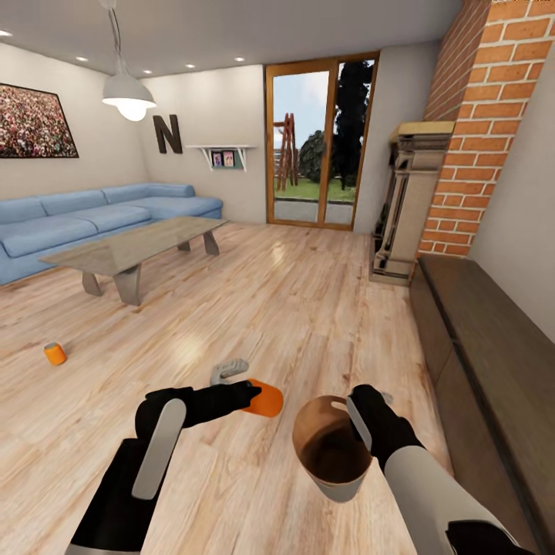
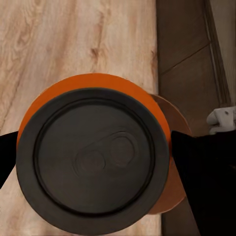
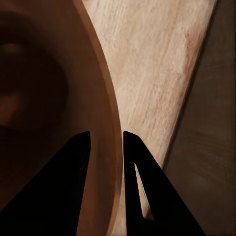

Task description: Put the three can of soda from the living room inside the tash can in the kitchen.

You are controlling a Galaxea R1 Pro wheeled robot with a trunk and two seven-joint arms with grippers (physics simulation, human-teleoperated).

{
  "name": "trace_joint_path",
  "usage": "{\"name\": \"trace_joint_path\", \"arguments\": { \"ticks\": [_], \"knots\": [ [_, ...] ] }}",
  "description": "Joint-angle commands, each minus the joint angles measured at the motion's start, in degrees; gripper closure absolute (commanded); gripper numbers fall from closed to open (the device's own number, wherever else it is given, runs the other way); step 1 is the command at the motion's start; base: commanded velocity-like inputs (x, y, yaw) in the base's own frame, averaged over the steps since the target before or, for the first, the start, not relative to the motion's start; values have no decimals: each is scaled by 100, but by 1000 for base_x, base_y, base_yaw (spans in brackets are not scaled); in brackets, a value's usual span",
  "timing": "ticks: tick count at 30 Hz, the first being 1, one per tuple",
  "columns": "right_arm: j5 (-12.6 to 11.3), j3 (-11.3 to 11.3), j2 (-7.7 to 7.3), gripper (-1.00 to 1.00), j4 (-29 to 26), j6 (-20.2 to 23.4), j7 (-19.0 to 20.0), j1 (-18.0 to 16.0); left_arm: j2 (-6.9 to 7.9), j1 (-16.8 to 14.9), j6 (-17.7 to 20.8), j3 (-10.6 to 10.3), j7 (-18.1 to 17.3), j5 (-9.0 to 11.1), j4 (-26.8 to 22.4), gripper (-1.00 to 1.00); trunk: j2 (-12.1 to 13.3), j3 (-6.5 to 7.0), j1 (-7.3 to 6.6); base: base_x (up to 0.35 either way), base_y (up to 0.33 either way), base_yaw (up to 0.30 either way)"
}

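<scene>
An orange can [image 1: 267, 398] is clamped in the left gripper [image 1: 250, 395], just beside the bin [image 1: 333, 451], whose rim is pinched by the right gripper [image 1: 356, 416].

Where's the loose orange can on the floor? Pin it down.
In the head view the orange can stands on the wooden floor at the left, near the low table.

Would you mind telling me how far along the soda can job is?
Nothing clearly binned yet. In hand: the left claw holds an orange can beside the trash can, gripped at its rim by the right claw. Left: another orange can on the floor; the third isn't visible.
</scene>
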Motion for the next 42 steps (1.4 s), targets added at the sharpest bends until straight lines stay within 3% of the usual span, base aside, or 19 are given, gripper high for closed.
{"name": "trace_joint_path", "arguments": {
  "ticks": [1,6,18,25,29,34,36,42],
  "knots": [
    [43,30,1,100,18,7,-17,-1,0,2,1,0,0,-4,-12,100,42,19,-23,0,0,0],
    [28,113,51,100,78,-3,-82,-1,1,5,1,-7,0,10,-59,100,242,109,-133,0,0,0],
    [23,143,131,100,99,-6,-99,-1,1,6,1,-100,0,13,-72,100,242,109,-133,0,0,0],
    [14,144,161,100,99,-6,-100,-1,-6,6,1,-505,7,5,-53,100,242,109,-133,0,0,0],
    [7,154,194,100,99,-4,-100,-1,-22,6,1,-850,36,-9,-4,100,242,109,-133,0,0,0],
    [1,160,214,100,99,-5,-100,-1,-43,6,1,-976,60,-12,37,100,242,109,-133,0,0,0],
    [2,161,232,100,99,-3,-100,-1,-51,1,1,-1166,92,-13,135,100,242,109,-133,0,0,0],
    [2,162,261,100,94,-3,-100,-1,-62,-1,1,-1380,181,-13,231,100,242,109,-133,0,0,0]
  ]
}}
